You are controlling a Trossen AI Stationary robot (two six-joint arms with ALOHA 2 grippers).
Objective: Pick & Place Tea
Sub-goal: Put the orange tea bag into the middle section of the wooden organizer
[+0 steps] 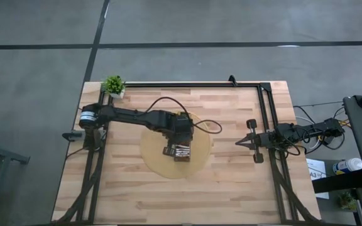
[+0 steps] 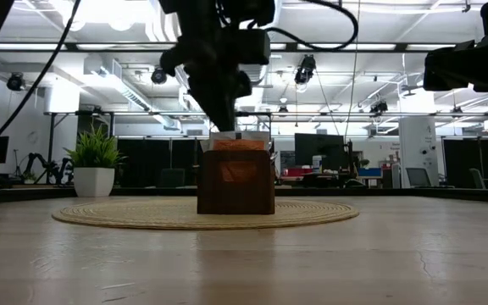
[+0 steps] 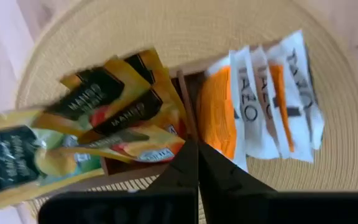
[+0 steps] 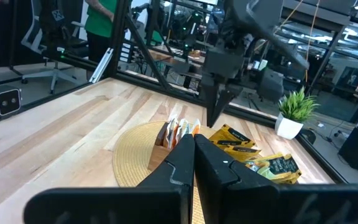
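Observation:
A small brown box [image 2: 235, 182] stands on a round woven mat [image 1: 156, 160] mid-table. One compartment holds upright orange-and-white tea sachets [image 3: 253, 106]. Yellow and dark green-and-yellow tea sachets [image 3: 104, 106] fan out of the other and spill over the box's side [image 4: 235, 140]. My left gripper [image 3: 197, 163] is shut and points steeply down, just above the divider between the two compartments, with nothing between its fingers. In the low view its tips [image 2: 227, 123] stand barely above the sachets' tops. My right gripper [image 4: 194, 152] waits shut and level at the table's right side [image 1: 239, 142].
A small potted plant [image 1: 113, 85] stands at the far left corner. Black frame rails [image 1: 266, 119] run along the far edge and both sides. Bare wood lies between the mat and the near edge.

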